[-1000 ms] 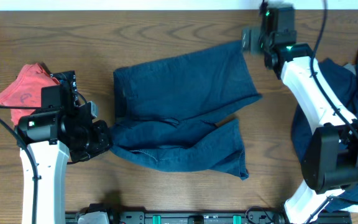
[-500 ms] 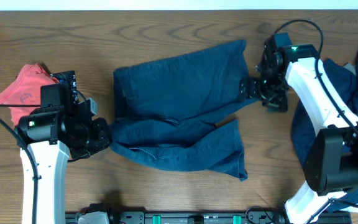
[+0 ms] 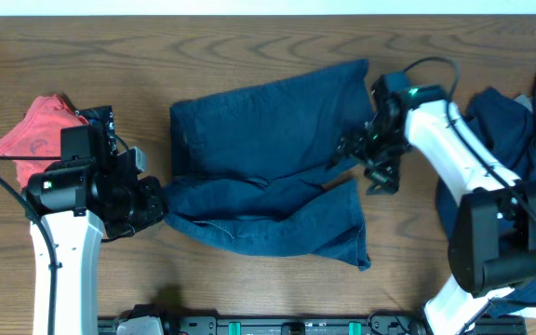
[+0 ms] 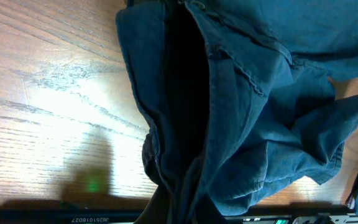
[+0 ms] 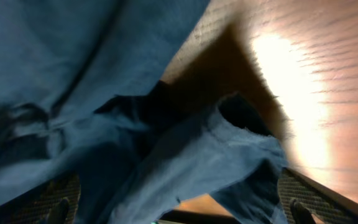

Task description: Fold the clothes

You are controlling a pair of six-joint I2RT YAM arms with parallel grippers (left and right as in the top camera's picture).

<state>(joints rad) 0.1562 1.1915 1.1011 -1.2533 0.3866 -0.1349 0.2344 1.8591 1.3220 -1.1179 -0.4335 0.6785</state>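
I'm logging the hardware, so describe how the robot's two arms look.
The left arm and right arm have white rounded shells, black joints and black wrist blocks. Each shows a small green light. Thin black cables loop beside both.

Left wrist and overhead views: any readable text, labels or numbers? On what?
Black rail at the bottom edge, left wrist view: white serial-style print, too small to read reliably.
Red cloth, overhead: a dark mark, unreadable.
Shorts: no text visible.
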